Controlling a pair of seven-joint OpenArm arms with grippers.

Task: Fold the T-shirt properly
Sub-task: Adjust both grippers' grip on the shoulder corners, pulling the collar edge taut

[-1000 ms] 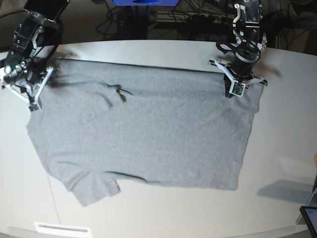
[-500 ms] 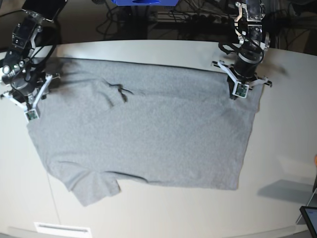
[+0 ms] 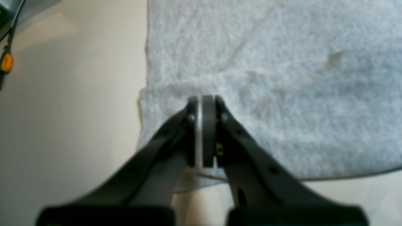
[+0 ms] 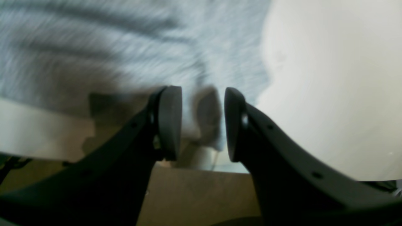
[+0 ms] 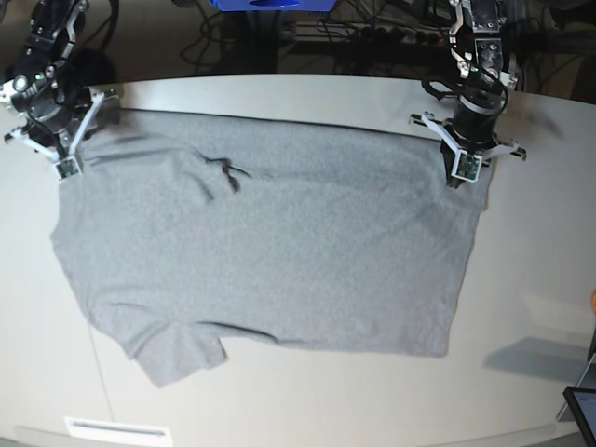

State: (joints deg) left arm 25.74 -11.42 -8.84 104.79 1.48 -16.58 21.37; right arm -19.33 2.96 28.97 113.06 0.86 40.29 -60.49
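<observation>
Base and left wrist views show left end effector (image 3: 204, 103) above T-shirt (image 3: 282, 78).

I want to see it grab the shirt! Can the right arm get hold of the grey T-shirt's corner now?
Not yet. The right end effector is open over the heather-grey cotton T-shirt, with the cloth well below its pads and nothing blocking it.

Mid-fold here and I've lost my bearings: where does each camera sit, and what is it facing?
Base: high in front, looking down on the table, the grey T-shirt and both arms.
Left wrist: on the left arm, looking down along its shut left claw above a T-shirt corner.
Right wrist: on the right arm, blurred, looking past its parted right claw at the shirt's edge.
Shared: all three show the T-shirt and the table.
</observation>
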